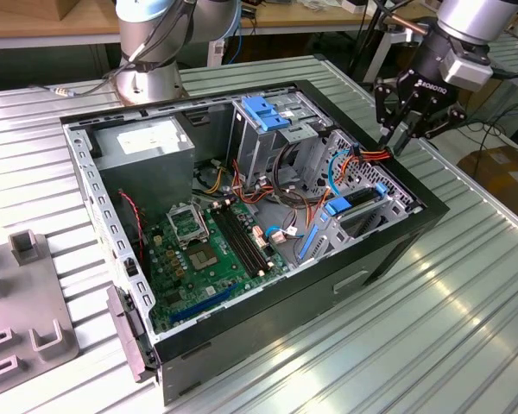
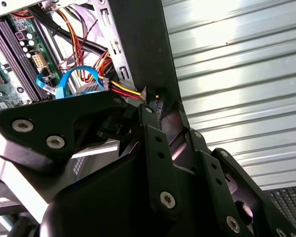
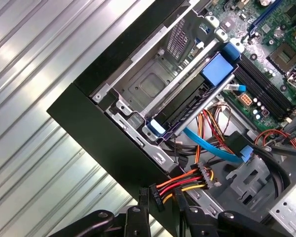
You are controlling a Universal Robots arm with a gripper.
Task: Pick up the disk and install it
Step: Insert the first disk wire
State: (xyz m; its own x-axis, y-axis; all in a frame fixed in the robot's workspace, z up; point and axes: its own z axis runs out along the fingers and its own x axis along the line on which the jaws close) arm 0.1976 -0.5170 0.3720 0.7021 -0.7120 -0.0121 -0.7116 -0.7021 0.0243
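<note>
"Where the black computer case (image 1: 388, 250) lies open on the ribbed metal desk (image 1: 449, 336), can you find the pincer (image 1: 395, 142)?"

"Upper right of the exterior view, hanging over the case's right-hand edge, just above the rim."

"Clenched or released?"

"Released. In both wrist views its fingertips (image 3: 138, 212) stand apart around a small black power connector (image 3: 155, 194). The red, orange and yellow wires (image 3: 185, 181) run from it back down into the case."

"And the disk (image 1: 360, 201) (image 3: 195, 104)?"

"Inside the case, right of centre in the exterior view. It is below the pincer and apart from it. It is seated in a metal bay near the case wall, with a bright blue tab at each end of its frame."

"What lies beside it?"

"In the first wrist view, an open metal bay (image 3: 148, 86) sits between the disk and the black wall. On the disk's other side, a light blue flat cable (image 3: 214, 150) runs toward the green motherboard (image 1: 207, 250)."

"Anything else around?"

"An upright metal cage with a blue plastic top (image 1: 268, 112) stands at top centre of the exterior view. The arm's base (image 1: 151, 60) is behind the case at upper left. A grey fixture (image 1: 26, 336) rests on the desk at lower left."
</note>
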